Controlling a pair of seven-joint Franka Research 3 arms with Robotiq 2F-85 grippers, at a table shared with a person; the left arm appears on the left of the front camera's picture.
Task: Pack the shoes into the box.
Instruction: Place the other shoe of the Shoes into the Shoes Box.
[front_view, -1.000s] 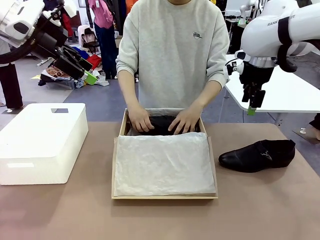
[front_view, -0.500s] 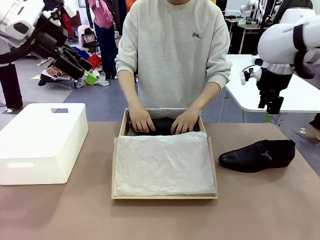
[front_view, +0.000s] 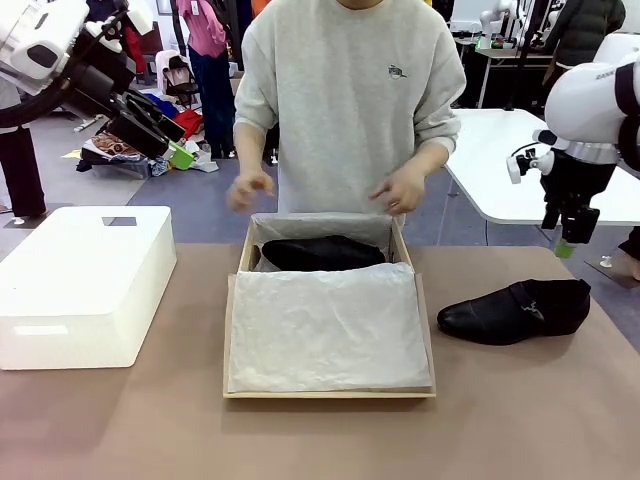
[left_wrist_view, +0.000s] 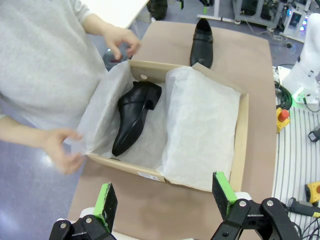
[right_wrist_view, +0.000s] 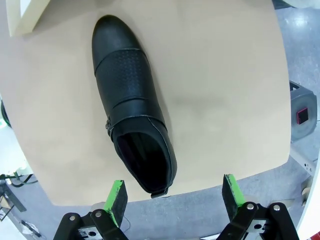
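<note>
We see one shoe (front_view: 322, 253) lying at the far end of the box (front_view: 330, 395), on tissue (front_view: 325, 330), with the person's hands (front_view: 400, 188) raised above it. The other shoe (front_view: 515, 308) rests on the table (front_view: 120, 420), right of the box. Our left end effector (left_wrist_view: 164, 189) hangs released; our right end effector (right_wrist_view: 174, 186) hovers released over the other shoe.

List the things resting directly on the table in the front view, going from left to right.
White plastic box → brown cardboard shoebox → loose black shoe.
</note>
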